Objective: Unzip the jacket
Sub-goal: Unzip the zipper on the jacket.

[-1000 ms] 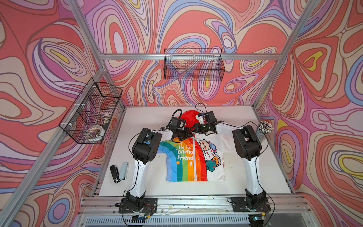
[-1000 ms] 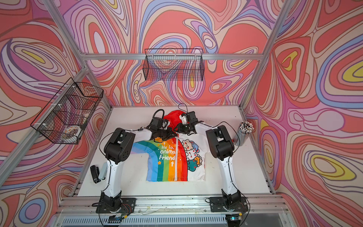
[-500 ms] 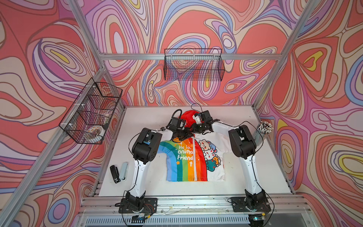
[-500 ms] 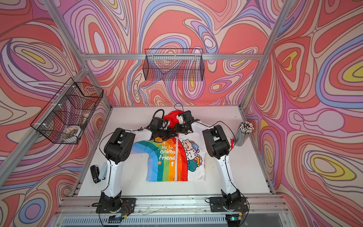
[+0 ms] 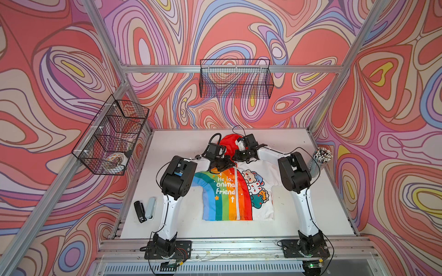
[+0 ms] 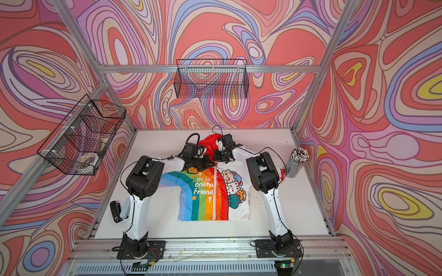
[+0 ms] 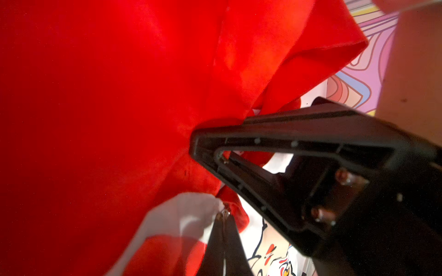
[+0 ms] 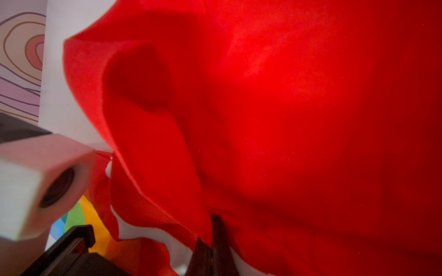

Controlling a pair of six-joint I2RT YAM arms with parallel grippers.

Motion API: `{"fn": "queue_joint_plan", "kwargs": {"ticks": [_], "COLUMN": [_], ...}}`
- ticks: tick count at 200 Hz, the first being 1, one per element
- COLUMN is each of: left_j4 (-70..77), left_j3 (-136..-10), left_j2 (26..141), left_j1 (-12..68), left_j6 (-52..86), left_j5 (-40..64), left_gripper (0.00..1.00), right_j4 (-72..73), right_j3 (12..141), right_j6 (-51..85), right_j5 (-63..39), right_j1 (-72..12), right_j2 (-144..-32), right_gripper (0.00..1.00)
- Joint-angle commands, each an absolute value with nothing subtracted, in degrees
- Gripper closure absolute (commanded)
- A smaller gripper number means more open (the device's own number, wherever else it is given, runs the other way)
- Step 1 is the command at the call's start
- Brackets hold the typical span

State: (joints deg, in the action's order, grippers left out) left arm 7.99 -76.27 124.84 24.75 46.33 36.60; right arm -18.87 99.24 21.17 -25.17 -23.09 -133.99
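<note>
The small hooded jacket [image 5: 222, 196], half rainbow stripes and half white cartoon-animal fabric, lies flat at the middle of the white table [image 5: 172, 148] in both top views. Its red hood points to 12 o'clock and its hem to 6 o'clock, and its white centre zipper [image 5: 236, 198] is closed as far as shows. At the collar the left gripper [image 7: 223, 222] presses its black fingers together on the white fabric by the zipper's top. Just beside it toward 1 o'clock, the right gripper [image 8: 210, 236] pinches a fold of the red hood's edge. A clear cup of pencils [image 5: 320, 160] stands at the table's 3 o'clock edge.
</note>
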Motion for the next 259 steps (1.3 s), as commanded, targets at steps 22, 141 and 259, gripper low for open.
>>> {"fn": "queue_joint_plan", "kwargs": {"ticks": [22,141,259], "left_j4": [7.9,10.4,9.5], "left_j3": [-72.4,-66.7,-62.0], "left_j2": [121.5,118.6,113.5], "left_j1": [26.2,28.5,30.3], "left_j6": [47.9,49.3,48.6], "left_j5": [35.7,34.7,33.1], "left_gripper": [1.00,1.00,1.00], "right_j4": [-20.2,-21.1,-21.1], "right_j3": [101.2,103.1,102.8], "right_j6": [20.1,20.8,21.0], "right_j5": [-21.3,-18.0,-17.0], "right_j1": [-23.3,-23.2,-22.8], "right_j2": [-134.7,-134.9,-135.3], "right_gripper": [1.00,1.00,1.00]}}
